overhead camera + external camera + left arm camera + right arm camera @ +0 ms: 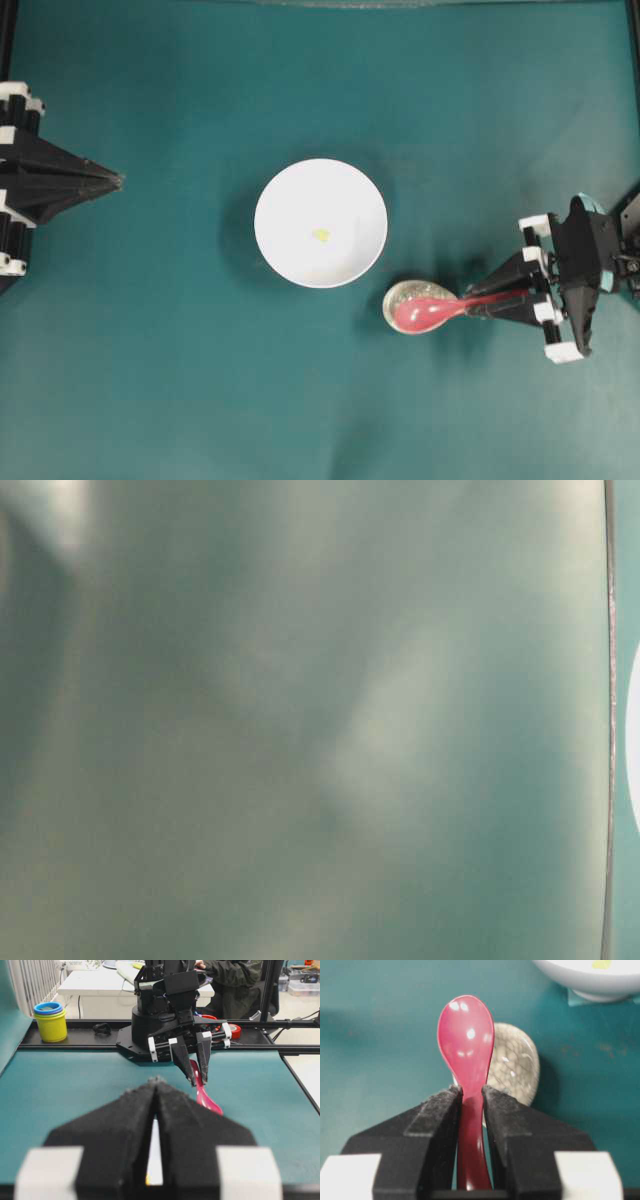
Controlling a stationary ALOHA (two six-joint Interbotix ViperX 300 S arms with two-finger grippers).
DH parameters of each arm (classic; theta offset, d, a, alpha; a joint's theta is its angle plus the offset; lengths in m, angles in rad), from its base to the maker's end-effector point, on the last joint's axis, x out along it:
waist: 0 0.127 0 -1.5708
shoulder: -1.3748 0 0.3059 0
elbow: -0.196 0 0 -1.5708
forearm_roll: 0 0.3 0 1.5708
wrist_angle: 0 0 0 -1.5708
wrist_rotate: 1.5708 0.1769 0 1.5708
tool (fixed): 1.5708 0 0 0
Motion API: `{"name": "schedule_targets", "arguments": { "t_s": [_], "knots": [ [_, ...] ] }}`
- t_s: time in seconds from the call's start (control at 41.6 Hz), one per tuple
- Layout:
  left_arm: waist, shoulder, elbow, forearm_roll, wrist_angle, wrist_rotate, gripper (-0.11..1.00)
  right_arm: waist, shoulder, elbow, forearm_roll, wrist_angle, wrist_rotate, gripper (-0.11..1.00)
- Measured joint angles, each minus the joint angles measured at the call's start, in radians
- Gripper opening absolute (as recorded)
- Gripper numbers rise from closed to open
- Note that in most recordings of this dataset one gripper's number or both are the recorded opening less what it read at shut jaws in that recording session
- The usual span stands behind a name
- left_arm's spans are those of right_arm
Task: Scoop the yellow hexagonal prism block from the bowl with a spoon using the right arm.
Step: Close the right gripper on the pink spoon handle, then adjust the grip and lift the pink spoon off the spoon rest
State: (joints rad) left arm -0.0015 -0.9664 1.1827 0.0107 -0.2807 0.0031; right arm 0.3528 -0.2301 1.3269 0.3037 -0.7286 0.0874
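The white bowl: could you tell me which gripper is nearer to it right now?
Right. The right gripper, shut on the spoon, sits just right of and below the bowl; the left gripper rests farther off to its left.

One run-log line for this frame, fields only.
phase: spoon grasped | right gripper: shut on spoon handle | spoon rest: under scoop | yellow block: in bowl | left gripper: shut, idle

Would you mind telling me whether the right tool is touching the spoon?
Touching. The right wrist view shows the right tool with both pads pressed against the spoon handle.
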Motion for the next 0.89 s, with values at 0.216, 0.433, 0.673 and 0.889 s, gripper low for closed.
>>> {"name": "schedule_targets", "arguments": {
  "t_s": [0.216,0.433,0.673,0.889],
  "knots": [
    [0.0,-0.002,0.0,0.0,0.002,0.002,-0.01,-0.011,0.002,-0.006,0.026,0.046,0.0,0.22],
    [0.0,-0.002,0.0,0.0,0.003,0.002,-0.01,-0.012,0.002,-0.018,0.028,0.071,0.0,0.22],
    [0.0,0.0,0.0,0.0,0.003,0.002,-0.01,-0.012,0.002,-0.018,0.026,0.074,0.002,0.36],
    [0.0,-0.002,0.0,-0.002,0.002,0.002,-0.01,-0.012,0.0,-0.018,0.026,0.074,-0.002,0.47]
  ]
}}
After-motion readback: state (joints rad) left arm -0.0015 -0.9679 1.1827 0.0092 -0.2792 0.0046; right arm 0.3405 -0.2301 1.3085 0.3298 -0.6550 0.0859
